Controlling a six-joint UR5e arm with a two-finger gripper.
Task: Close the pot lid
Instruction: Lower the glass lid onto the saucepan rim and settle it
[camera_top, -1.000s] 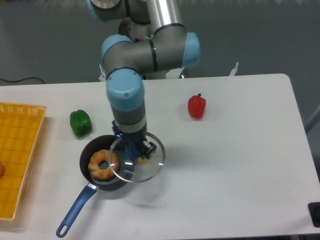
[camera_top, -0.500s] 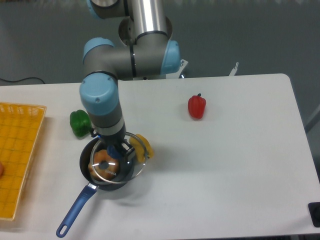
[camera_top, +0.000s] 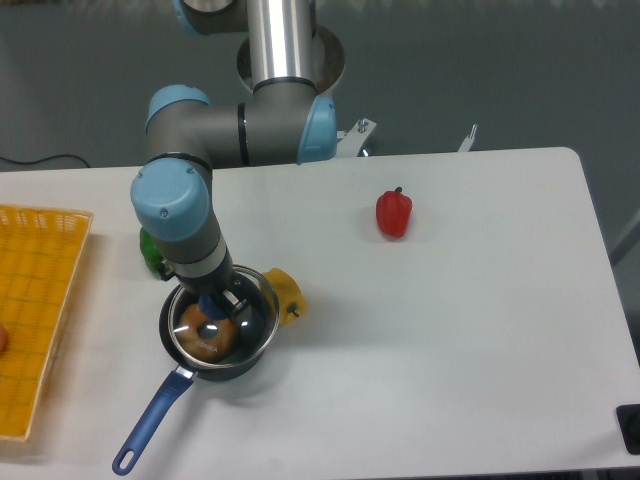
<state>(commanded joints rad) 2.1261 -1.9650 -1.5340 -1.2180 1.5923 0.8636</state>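
The pot (camera_top: 192, 363) is a small dark saucepan with a long blue handle (camera_top: 150, 420), standing at the front left of the table. A brown doughnut (camera_top: 203, 336) lies inside it. The lid (camera_top: 250, 320), a glass disc with a metal rim, hangs just over the pot, nearly centred on it and offset slightly right. My gripper (camera_top: 214, 301) points straight down and is shut on the lid's blue knob. Whether the lid's rim touches the pot I cannot tell.
A yellow basket (camera_top: 35, 310) sits at the left edge. A green pepper (camera_top: 150, 252) peeks out behind my arm, a yellow pepper (camera_top: 287, 296) lies just right of the pot, and a red pepper (camera_top: 393, 213) rests further back right.
My arm has carried the lid leftward from beside the pot to over it, uncovering the yellow pepper. The lid now sits lower and more centred on the pot.
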